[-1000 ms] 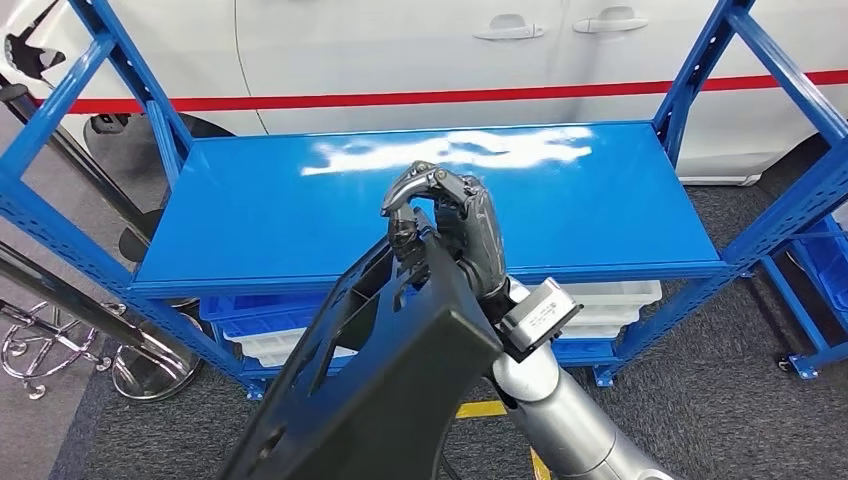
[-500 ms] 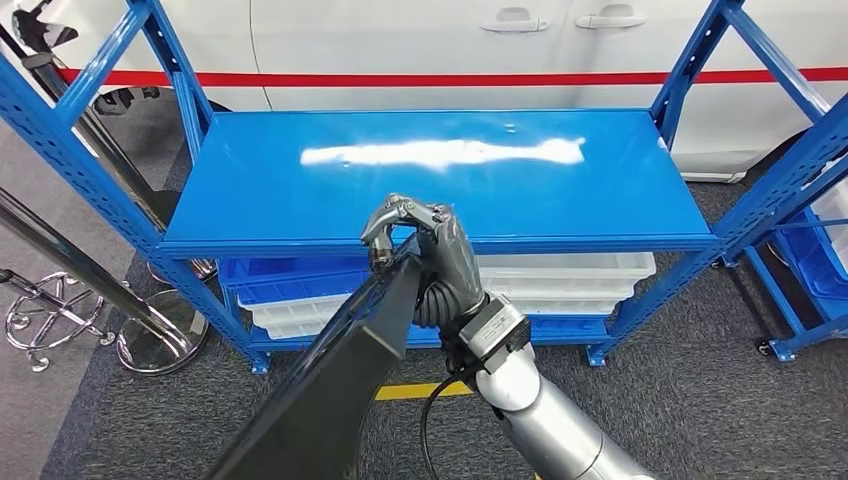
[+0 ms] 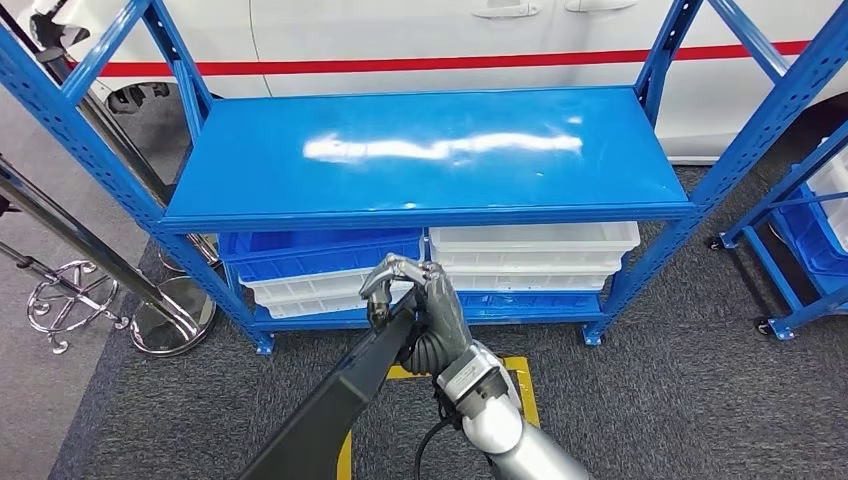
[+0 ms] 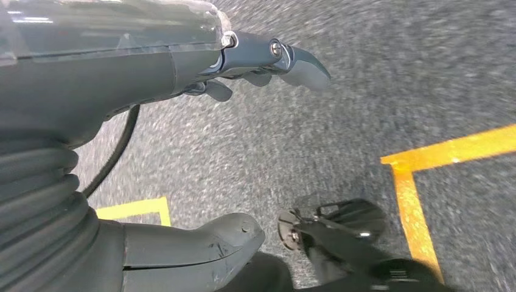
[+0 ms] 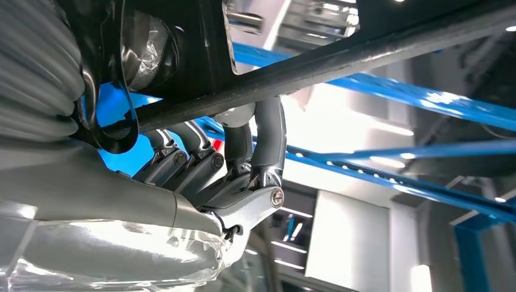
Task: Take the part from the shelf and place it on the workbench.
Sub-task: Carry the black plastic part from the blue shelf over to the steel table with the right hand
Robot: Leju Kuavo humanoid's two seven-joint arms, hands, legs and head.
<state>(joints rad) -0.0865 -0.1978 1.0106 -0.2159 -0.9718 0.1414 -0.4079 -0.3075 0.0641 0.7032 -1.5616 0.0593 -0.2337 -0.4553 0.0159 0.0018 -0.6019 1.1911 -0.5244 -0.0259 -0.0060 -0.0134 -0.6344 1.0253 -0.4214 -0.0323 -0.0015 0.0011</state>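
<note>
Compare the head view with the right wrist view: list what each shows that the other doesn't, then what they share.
Head view alone: the blue shelf's whole top board, the blue bin and white bins beneath it, the yellow floor marking.
Right wrist view alone: the fingers from below, hooked over the part's edge.
Both: the right hand holding the black part, and blue shelf beams.

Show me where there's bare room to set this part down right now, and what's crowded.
The blue shelf top, between the blue uprights, lies fully bare. The tier beneath is packed with blue bins and white bins. Grey carpet right of the yellow floor mark is open. The right robot hand grips the black part.
</note>
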